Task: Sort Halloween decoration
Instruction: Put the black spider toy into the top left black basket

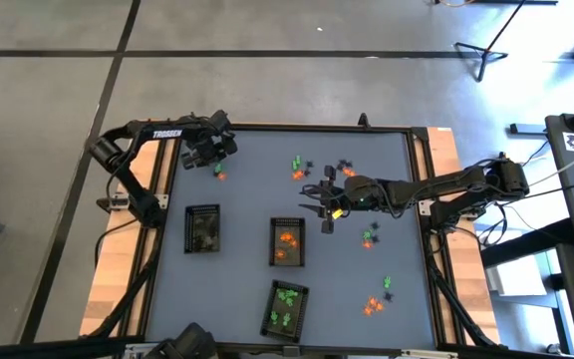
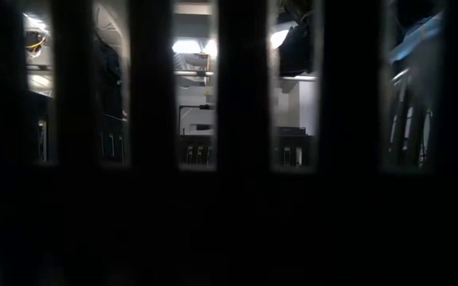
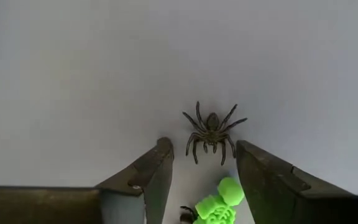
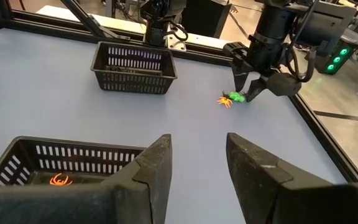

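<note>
My left gripper (image 1: 214,163) points down at the table's far left corner, open. Its fingers stand on either side of a black spider, low over the table. A green trinket lies next to the spider, and an orange trinket (image 4: 224,100) lies beside the green one. My right gripper (image 4: 197,162) hovers open and holds nothing, above the table's middle, near the tray (image 1: 287,242) that holds orange pieces. More Halloween decoration lies loose at the far middle (image 1: 302,168) and near the right side (image 1: 375,302). My left gripper comes at the black spider from above, one finger on each side of it. The spider lies on the table. Whether a finger (image 3: 253,177) touches it, I cannot tell.
Three dark trays stand on the table: one with black pieces (image 1: 202,227), one with orange pieces, one with green pieces (image 1: 287,307). A raised frame (image 1: 422,160) borders the table. Dark upright bars (image 2: 245,143) fill the low view.
</note>
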You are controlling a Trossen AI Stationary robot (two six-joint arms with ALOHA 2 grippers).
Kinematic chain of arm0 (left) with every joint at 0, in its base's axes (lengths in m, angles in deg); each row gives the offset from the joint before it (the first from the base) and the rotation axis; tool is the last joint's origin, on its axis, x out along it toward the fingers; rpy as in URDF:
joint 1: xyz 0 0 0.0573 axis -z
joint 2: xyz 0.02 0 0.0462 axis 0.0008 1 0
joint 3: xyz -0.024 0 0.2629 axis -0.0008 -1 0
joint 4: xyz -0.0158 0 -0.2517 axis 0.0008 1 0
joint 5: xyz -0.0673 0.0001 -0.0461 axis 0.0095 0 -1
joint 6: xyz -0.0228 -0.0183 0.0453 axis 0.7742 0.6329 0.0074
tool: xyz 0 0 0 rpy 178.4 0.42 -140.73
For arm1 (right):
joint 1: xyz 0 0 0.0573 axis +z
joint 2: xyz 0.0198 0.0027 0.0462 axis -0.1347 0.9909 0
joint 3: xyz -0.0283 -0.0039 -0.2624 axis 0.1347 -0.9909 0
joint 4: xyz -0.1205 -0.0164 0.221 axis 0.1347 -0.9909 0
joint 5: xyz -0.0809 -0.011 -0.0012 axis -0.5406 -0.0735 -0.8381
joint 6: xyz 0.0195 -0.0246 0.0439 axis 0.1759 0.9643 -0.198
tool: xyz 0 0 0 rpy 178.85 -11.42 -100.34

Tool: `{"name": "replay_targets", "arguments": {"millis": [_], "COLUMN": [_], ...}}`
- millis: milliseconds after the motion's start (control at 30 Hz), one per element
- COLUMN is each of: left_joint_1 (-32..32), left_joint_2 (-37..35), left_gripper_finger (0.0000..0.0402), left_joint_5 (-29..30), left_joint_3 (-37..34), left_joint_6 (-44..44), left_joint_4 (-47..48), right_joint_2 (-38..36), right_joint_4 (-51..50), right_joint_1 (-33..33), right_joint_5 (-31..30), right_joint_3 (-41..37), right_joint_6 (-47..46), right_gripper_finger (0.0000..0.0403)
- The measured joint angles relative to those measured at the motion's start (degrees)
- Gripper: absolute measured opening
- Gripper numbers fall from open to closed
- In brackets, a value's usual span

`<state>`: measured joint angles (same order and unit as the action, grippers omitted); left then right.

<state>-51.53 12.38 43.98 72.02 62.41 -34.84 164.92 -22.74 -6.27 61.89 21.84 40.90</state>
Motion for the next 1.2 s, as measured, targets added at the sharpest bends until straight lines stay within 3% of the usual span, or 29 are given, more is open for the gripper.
{"name": "replay_targets", "arguments": {"millis": [200,567,933,1200], "left_joint_1": [0.1,1.0,1.0,0.2], "left_joint_2": [0.2,0.3,-5.2,-6.7], "left_gripper_finger": [0.0139,0.0006,0.0,0.002], "left_joint_5": [0.4,-0.2,-6.3,-2.5], "left_joint_3": [0.8,0.9,0.5,0.6], "left_joint_6": [-0.5,-0.5,-0.5,3.6], "left_joint_4": [0.4,-0.5,2.9,-4.7], "right_joint_2": [0.0,0.0,0.0,0.0], "right_joint_4": [0.0,0.0,0.0,0.0], "right_joint_1": [0.0,0.0,0.0,0.0], "right_joint_5": [0.1,0.0,0.0,0.0], "right_joint_3": [0.0,0.0,0.0,0.0], "right_joint_6": [0.0,0.0,0.0,0.0], "right_gripper_finger": [0.0149,0.0149,0.0149,0.0149]}}
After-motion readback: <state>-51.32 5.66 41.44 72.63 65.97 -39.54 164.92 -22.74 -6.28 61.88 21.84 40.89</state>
